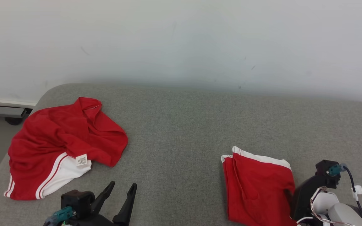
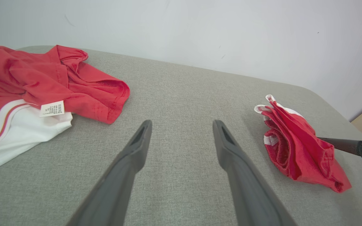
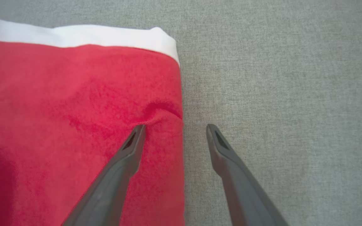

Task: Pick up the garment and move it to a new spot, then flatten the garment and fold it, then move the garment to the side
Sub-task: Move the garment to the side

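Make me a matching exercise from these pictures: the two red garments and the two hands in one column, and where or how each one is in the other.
1. crumpled garment
2. folded garment
3. left hand
4. right hand

A. lying flat, on the robot's right
B. open, straddling a garment's edge
C. heaped, on the robot's left
D. open, over bare grey surface

Pairs: 1-C, 2-A, 3-D, 4-B

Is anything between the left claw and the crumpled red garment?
Nothing visible. Bare grey cushion lies between the open left claw and the crumpled garment ahead to its left. The folded garment sits well off to the right, by the right claw.
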`<state>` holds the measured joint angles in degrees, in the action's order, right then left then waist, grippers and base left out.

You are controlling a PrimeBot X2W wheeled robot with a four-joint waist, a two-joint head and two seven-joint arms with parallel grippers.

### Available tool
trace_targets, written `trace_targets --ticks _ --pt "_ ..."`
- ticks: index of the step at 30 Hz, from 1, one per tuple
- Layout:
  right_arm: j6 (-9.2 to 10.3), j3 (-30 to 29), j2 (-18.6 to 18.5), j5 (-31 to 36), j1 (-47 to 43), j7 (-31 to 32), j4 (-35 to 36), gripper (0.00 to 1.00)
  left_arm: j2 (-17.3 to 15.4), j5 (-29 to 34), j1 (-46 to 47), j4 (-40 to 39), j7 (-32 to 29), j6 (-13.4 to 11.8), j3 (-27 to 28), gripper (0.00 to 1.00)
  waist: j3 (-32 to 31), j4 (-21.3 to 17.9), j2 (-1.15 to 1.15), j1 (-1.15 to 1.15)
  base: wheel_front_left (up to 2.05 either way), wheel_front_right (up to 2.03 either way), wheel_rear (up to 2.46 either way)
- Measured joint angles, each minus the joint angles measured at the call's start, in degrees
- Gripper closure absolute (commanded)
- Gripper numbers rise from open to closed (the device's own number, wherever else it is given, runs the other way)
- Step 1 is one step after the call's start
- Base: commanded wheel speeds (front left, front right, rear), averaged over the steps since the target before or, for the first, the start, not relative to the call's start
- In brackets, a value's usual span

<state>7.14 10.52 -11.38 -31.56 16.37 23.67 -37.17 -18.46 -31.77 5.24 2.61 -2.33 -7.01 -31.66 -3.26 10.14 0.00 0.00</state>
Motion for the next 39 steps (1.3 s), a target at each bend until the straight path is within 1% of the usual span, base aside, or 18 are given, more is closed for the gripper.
trace_targets --ticks 5,13,25,26,27,29,30,34,36,39 --pt "0.00 -1.18 0.05 0.00 -2.17 -0.51 0.36 0.00 -0.01 0.00 -0.15 0.00 0.00 -0.01 0.09 0.00 -0.23 0.12 0.00 0.00 0.00 0.00 0.00" --pt "0.00 -1.66 0.68 0.00 -2.28 -0.48 -0.11 0.00 0.02 0.01 -0.24 -0.20 -0.25 0.01 -0.29 0.00 -0.24 0.31 0.00 0.00 0.00 0.00 0.00" --pt "0.01 -4.34 2.41 -0.78 -1.21 -0.43 -2.52 0.00 0.13 1.09 -0.02 -0.27 -1.10 0.49 -0.85 0.00 0.74 2.76 0.00 0.00 0.00 0.00 0.00" --pt "0.01 -4.47 2.49 -0.79 -0.76 -0.43 -2.88 0.11 0.08 1.09 -0.02 -0.29 -1.10 0.49 -0.85 0.00 0.85 2.94 0.00 0.00 0.00 0.00 0.00" --pt "0.01 -4.52 2.55 -0.78 -0.31 -0.42 -3.18 0.50 0.03 1.09 -0.03 -0.30 -1.15 0.49 -0.78 0.00 0.97 3.11 0.00 0.00 0.00 0.00 0.00" --pt "0.01 -4.88 2.61 -0.78 0.24 -0.41 -3.65 0.76 0.02 1.09 -0.01 -0.32 -1.16 0.48 -0.80 0.00 1.17 3.42 0.00 0.00 0.00 0.00 0.00" --pt "0.00 -4.95 2.37 -0.66 0.79 -0.13 -4.24 1.00 0.00 1.09 -0.01 -0.33 -1.16 0.48 -0.73 0.00 1.38 3.67 0.00 0.00 0.00 0.00 0.00" --pt "0.00 -4.04 1.29 0.85 1.96 0.11 -5.16 1.00 -0.02 1.09 -0.01 -0.34 -1.16 0.48 -0.63 0.00 1.59 3.84 0.00 0.00 0.00 0.00 0.00" --pt "0.00 -3.13 -0.44 2.08 2.47 0.36 -5.33 1.00 -0.03 1.09 0.00 -0.35 -1.16 0.48 -0.58 0.00 1.64 3.81 0.00 0.00 0.00 0.00 0.00" --pt "0.00 -1.59 -4.22 5.13 4.00 0.55 -5.39 1.00 0.00 1.09 0.03 -0.35 -1.16 0.48 -0.55 0.00 1.67 3.71 0.00 0.00 0.00 0.00 0.00"
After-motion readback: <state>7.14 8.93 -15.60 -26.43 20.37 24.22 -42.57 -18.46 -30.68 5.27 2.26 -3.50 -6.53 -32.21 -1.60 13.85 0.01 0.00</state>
